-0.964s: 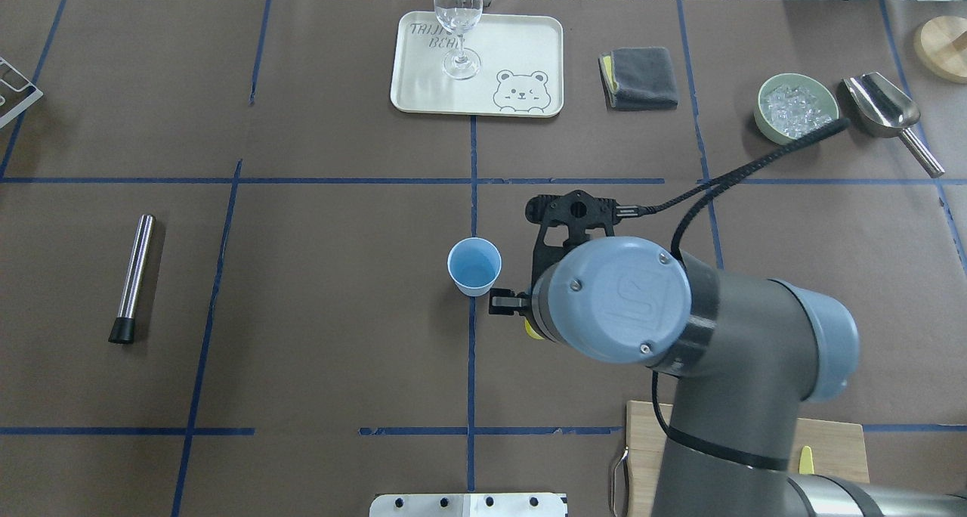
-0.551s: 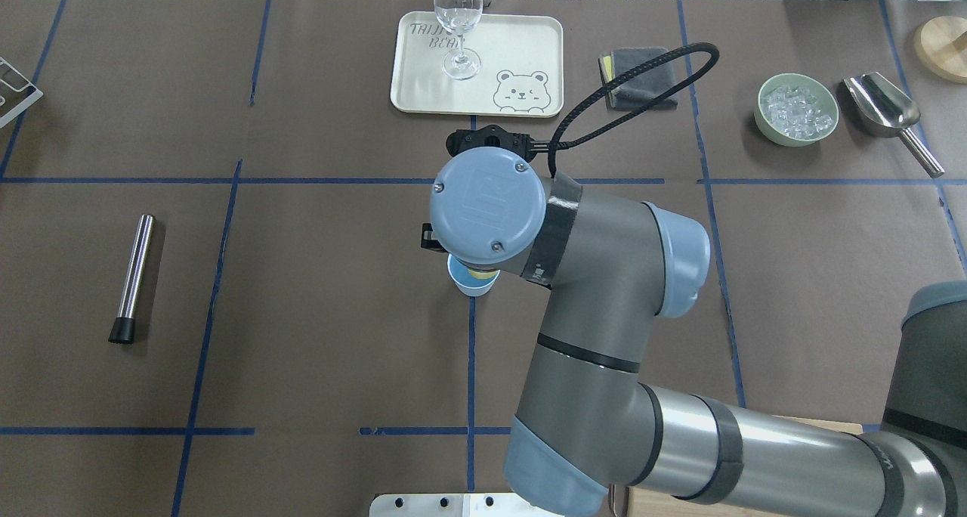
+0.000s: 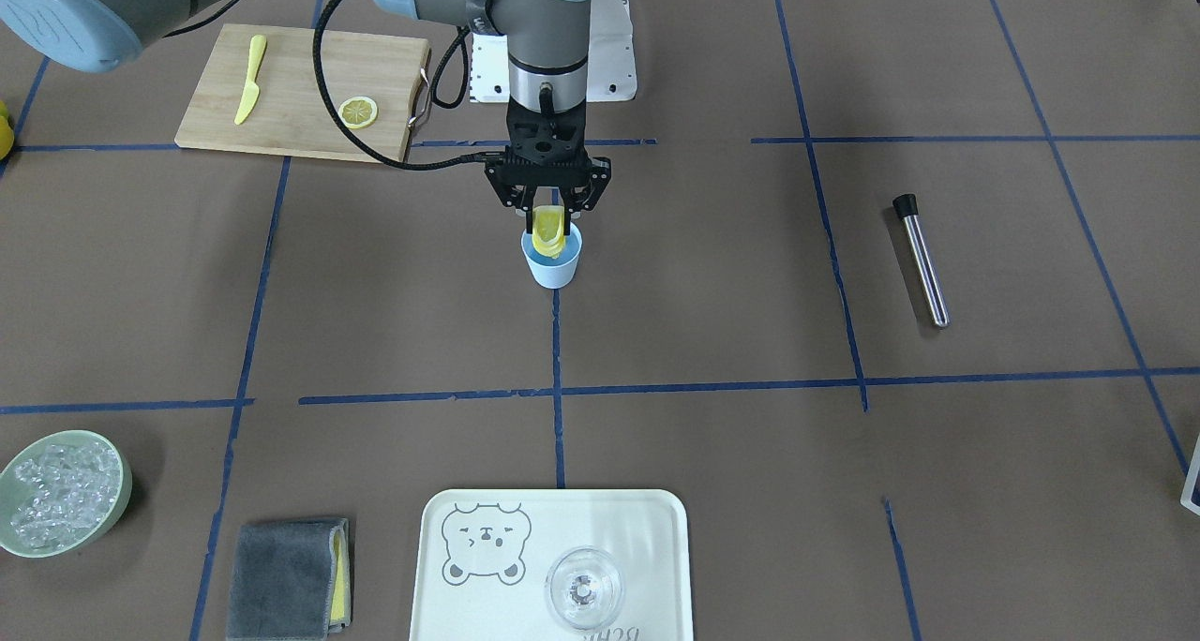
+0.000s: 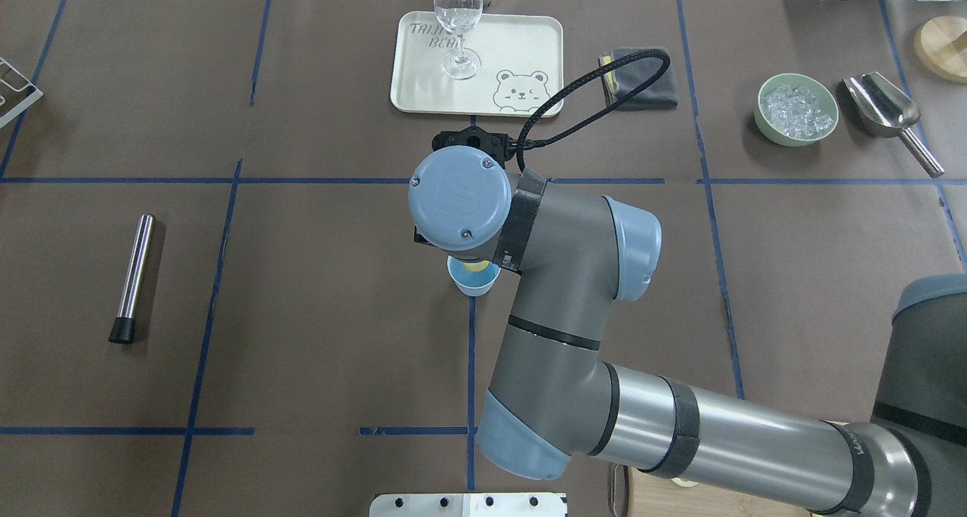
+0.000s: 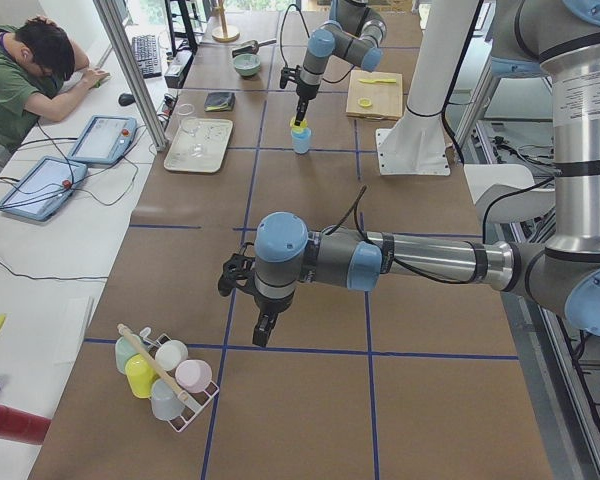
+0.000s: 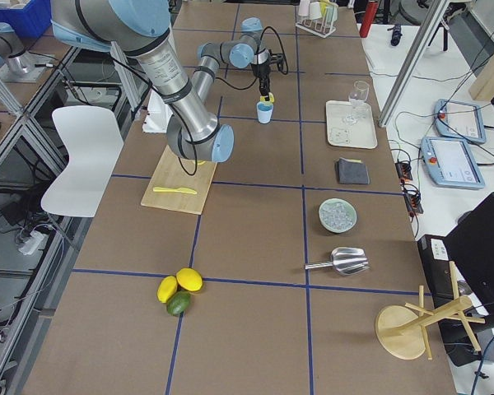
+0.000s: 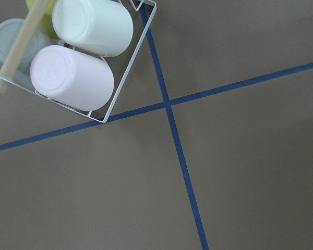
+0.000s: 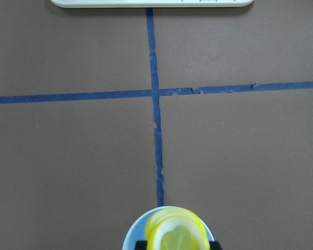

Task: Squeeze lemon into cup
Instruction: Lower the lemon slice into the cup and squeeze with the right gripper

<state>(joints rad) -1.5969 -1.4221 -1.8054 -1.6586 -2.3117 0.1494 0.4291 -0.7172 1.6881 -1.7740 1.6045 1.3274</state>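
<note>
The light-blue cup (image 3: 553, 266) stands on the brown table on a blue tape line. My right gripper (image 3: 551, 216) hangs straight down over its mouth, shut on the lemon (image 3: 548, 230), a yellow slice bent between the fingers and dipping into the cup. In the right wrist view the folded lemon (image 8: 177, 233) fills the cup's (image 8: 134, 237) opening. From overhead only the cup's near rim (image 4: 474, 286) and a sliver of lemon (image 4: 476, 268) show under the wrist. My left gripper (image 5: 264, 331) hovers far off by a rack of cups; I cannot tell whether it is open or shut.
A second lemon slice (image 3: 358, 111) and a yellow knife (image 3: 247, 93) lie on the wooden board (image 3: 300, 79). A tray (image 3: 450, 603) holds a clear glass (image 3: 583, 587). Also about: a grey cloth (image 3: 286, 580), a green bowl (image 3: 19, 538) of ice, a metal muddler (image 3: 923, 264), a scoop (image 4: 884, 109).
My right arm swung left from beside the cup to above it, carrying the lemon, which now sits over the cup's mouth. The cup has stayed in place.
</note>
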